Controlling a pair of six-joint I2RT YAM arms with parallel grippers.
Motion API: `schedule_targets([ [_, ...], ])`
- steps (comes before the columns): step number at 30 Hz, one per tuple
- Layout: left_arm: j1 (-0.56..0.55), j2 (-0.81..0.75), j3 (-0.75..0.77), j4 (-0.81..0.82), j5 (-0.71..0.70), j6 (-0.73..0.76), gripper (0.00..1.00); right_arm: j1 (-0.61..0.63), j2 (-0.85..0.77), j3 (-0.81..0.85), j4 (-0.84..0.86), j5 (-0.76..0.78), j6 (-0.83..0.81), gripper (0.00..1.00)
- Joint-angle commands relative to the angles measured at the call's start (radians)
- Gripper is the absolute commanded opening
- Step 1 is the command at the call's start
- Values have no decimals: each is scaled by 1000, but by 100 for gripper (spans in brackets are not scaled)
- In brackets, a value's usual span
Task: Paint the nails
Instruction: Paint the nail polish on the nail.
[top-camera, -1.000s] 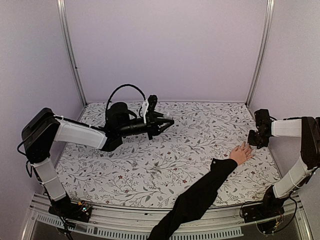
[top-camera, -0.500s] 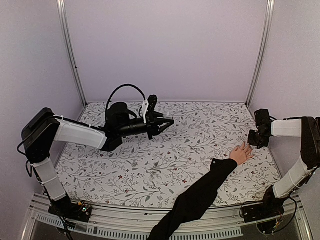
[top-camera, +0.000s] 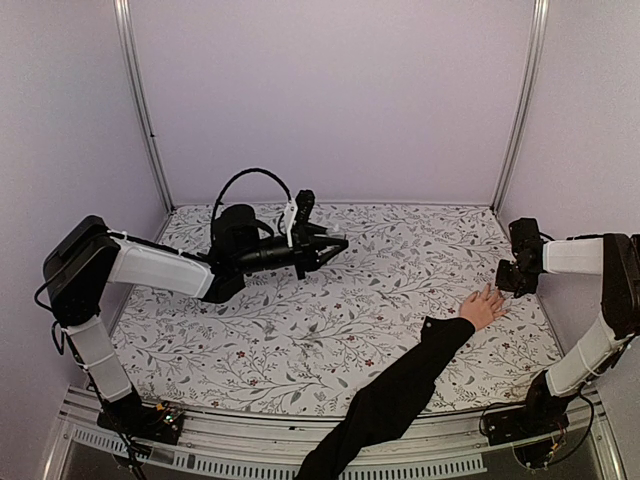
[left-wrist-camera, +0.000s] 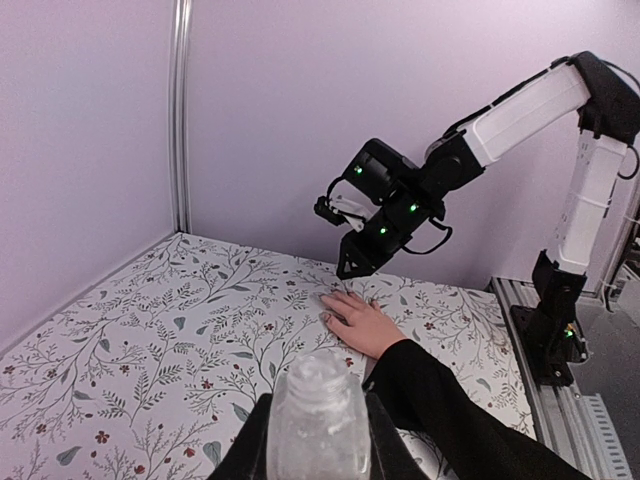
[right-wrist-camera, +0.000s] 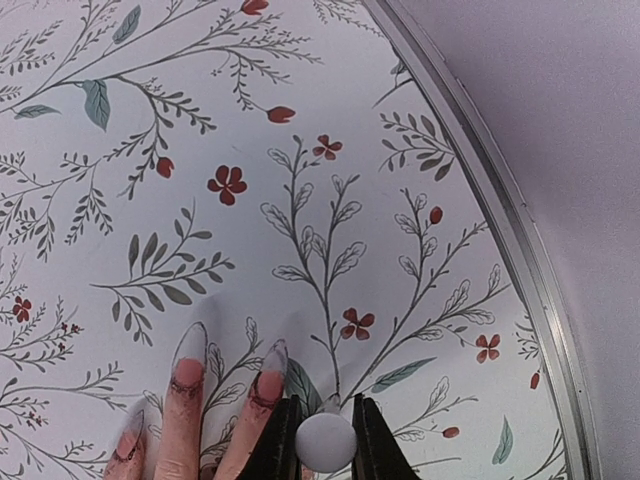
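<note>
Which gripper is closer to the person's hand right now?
Right. The right gripper, pinching a small white round piece, hangs just above the hand's fingertips by the table's right edge. The left gripper, holding the pale bottle, sits farther off, above the table's middle.

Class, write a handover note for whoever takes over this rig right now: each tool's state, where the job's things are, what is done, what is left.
Left tool: shut on the pale bottle, held above the table's middle.
Right tool: shut on a white round piece, probably the brush's cap, low over the fingertips.
Hand: resting on the table at the right, fingers spread; nails just beside that tool.
Done: both tools loaded. Whether any nail is coated, cannot tell.
Left: paint the nails.
</note>
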Motion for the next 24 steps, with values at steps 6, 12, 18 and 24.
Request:
schedule_targets([
  [6,12,-23,-5,27,-6,-3,0,-12,-3,4,23,31,-3,0],
  [12,13,-22,0,23,-4,-3,0,-20,2,7,31,31,-5,0],
  [18,13,-22,0,21,-5,-2,0,-26,0,8,36,30,-7,0],
  [24,12,-19,4,21,-4,-2,0,-32,-3,11,37,33,-10,0],
])
